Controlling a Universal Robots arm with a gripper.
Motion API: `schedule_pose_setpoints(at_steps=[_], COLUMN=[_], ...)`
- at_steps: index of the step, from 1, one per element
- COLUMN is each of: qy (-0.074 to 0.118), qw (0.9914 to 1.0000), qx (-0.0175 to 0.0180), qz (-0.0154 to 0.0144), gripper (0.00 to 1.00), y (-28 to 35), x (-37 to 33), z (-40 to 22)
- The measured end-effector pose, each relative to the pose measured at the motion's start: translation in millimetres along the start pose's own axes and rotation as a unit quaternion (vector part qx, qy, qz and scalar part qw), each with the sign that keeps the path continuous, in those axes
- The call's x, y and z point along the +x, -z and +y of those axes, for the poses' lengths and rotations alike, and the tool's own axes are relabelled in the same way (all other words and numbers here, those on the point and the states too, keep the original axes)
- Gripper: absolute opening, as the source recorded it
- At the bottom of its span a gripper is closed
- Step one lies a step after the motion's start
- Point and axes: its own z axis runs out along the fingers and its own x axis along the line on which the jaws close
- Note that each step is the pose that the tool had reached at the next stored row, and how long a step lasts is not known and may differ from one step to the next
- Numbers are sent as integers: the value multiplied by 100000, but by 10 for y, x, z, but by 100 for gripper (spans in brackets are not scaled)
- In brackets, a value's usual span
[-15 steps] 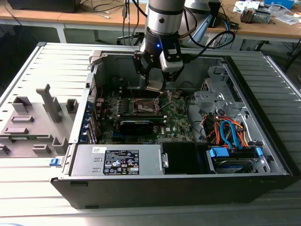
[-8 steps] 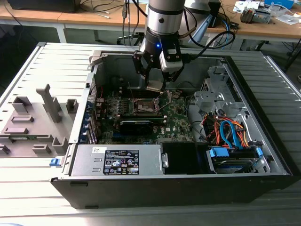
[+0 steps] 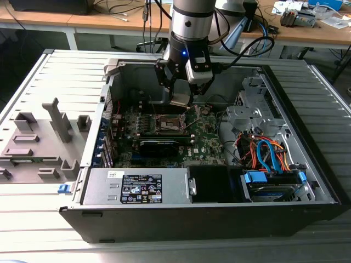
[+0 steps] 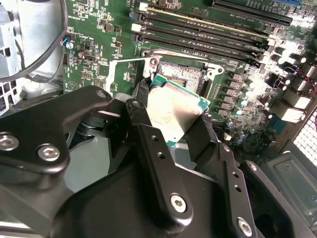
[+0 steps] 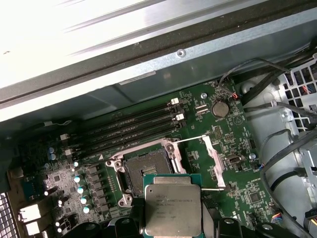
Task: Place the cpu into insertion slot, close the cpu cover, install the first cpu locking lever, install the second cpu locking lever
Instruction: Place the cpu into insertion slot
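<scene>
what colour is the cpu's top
The cpu top is pale silver-beige, green-edged; clearest in the first wrist view.

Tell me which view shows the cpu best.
The first wrist view: the cpu faces the camera, metal top nearly whole. The second wrist view shows it tilted between fingers; the exterior view, a small pale patch.

Workbench: pale grey slatted metal top, brightly lit, with glare along the slats. Behind it, wooden-topped desks on white legs, strewn with loose cables; deep shadow beneath.
</scene>
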Motion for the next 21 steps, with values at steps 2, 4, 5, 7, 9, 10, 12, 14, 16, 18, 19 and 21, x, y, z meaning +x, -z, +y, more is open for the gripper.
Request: schedule_pose_setpoints(at_steps=[2, 4, 5, 7, 9, 10, 12, 14, 16, 18, 19, 21], qy=[-79, -185, -232, -383, -569, -653, -738, -831, -928, -1070, -1139, -1222], qw=[100000, 100000, 100000, 99999, 99998, 99998, 99997, 99997, 99996, 99994, 99994, 99993], qx=[-5, -10, -4, -12, -13, -13, -14, -16, -19, -20, -22, -25], qz=[1, -1, -2, 0, 2, 2, 0, 2, 0, 1, 2, 2], gripper=[55, 55, 55, 55, 55, 55, 55, 55, 55, 55, 55, 55], y=[0, 0, 0, -1, -1, -1, -1, -1, -1, -1, -1, -1], x=[0, 0, 0, 0, 0, 0, 0, 0, 0, 0, 0, 0], z=[0, 0, 0, 0, 0, 0, 0, 0, 0, 0, 0, 0])
